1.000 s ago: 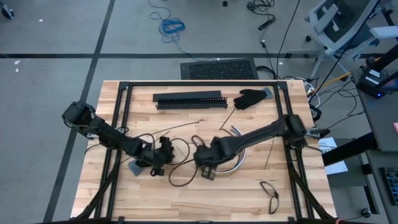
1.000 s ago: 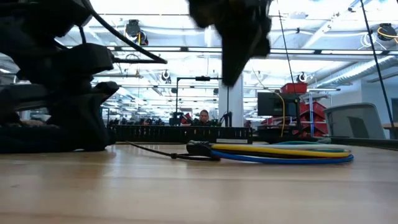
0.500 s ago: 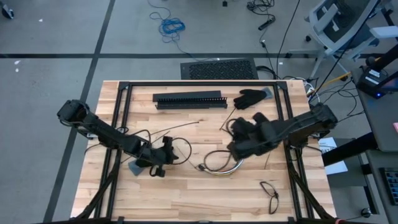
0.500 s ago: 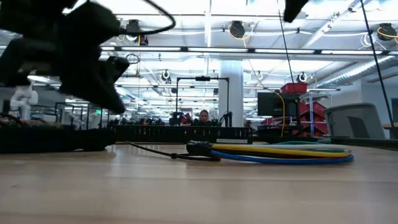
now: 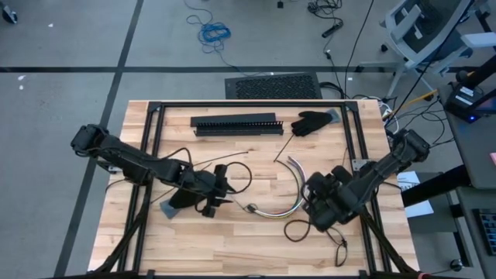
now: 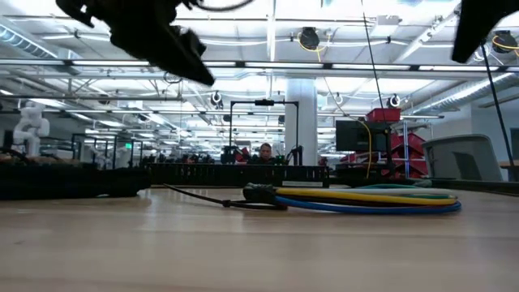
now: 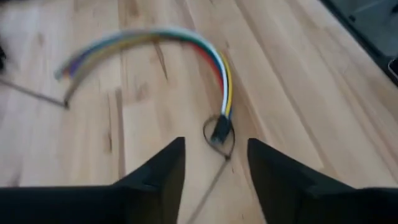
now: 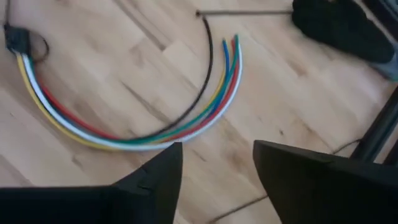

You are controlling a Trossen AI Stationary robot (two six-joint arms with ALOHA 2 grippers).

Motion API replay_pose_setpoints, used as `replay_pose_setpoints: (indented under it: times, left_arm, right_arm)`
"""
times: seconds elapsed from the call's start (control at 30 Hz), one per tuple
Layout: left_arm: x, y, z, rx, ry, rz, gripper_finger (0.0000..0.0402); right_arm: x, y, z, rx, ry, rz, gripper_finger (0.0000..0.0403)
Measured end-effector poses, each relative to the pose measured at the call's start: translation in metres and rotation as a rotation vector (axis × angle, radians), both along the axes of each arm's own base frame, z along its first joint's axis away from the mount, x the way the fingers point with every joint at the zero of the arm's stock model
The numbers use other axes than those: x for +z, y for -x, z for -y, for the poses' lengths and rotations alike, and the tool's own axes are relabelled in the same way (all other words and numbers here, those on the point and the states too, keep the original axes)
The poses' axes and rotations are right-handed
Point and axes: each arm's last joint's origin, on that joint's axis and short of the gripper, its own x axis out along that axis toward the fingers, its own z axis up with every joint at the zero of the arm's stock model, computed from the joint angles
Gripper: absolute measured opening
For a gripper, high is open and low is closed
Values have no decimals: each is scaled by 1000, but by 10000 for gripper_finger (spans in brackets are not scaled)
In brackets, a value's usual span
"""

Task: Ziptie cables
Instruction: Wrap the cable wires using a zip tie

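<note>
Right, the cables [image 5: 280, 203] lie in one curved bundle on the table [image 5: 232, 248], centre-right of the high view, arcing from a small black end piece [image 5: 252, 208] round to loose tips nr the middle. Up close in my R wrist view the cables [image 8: 124, 134] show yellow, white, red, green, blue strands side by side, w/ a thinner black one curving just inside them. In the low view the cables [image 6: 365, 199] rest flat on the wood, a black zip tie looped around their end piece.

My left gripper [image 5: 221, 190] hangs above the table just left of the end piece, fingers spread, holding nothing; its wrist view looks down past both fingers onto the end piece [image 7: 219, 130]. My right gripper [image 5: 316, 203] sits just right of the bundle, lower right of centre, fingers also apart & empty.

Further out: a long black slotted bar [image 5: 236, 125] at upper centre, a black glove [image 5: 311, 122] to its right, a thin black strip [image 5: 283, 149] below the glove, a small black wire loop [image 5: 336, 239] at lower right. A person [image 6: 265, 152] sits far back in the room.
</note>
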Motion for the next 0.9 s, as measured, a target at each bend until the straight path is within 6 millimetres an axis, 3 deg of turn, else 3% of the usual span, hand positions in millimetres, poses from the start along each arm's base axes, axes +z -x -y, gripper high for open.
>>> replay_pose_setpoints:
  times: [0.2,0.53,0.9]
  left_arm:
    - [-10,-3,6,93,127,-74,202]
    - [-62,-31,12,-1,-11,-164,203]
    - [-75,-70,26,166,51,-217,203]
  right_arm:
    - [-12,9,-7,-30,4,7,214]
    - [-21,14,-3,-108,12,-29,215]
    - [-20,23,-4,26,86,-132,215]
